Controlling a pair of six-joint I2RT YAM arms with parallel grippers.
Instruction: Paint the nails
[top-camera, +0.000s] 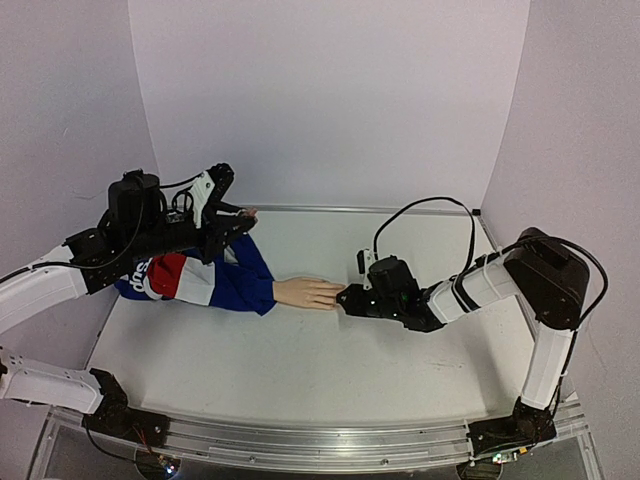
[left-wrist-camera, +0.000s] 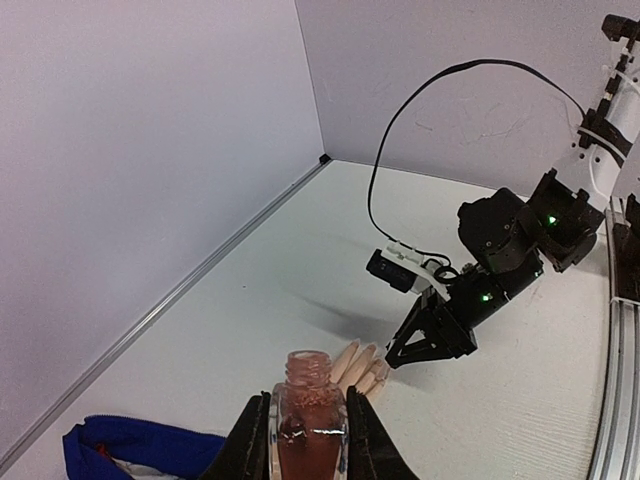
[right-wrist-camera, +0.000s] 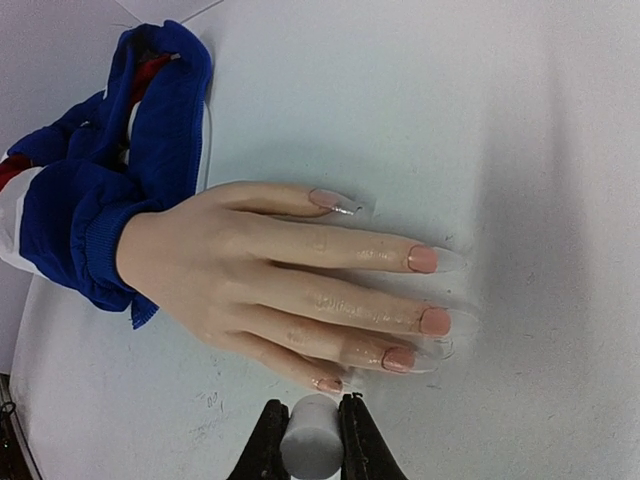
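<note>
Pink nails of a peach mannequin hand lie flat on the worktop, just ahead of the right claw, which is clamped on a white cap. A blue sleeve bunches past the wrist. Above it, the left claw grips an uncapped bottle. Open worktop runs from the fingertips to lilac walls.

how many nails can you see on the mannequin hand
5, all in the right wrist view, top to bottom: thumb nail, index nail, middle nail, ring nail, little-finger nail.
</note>
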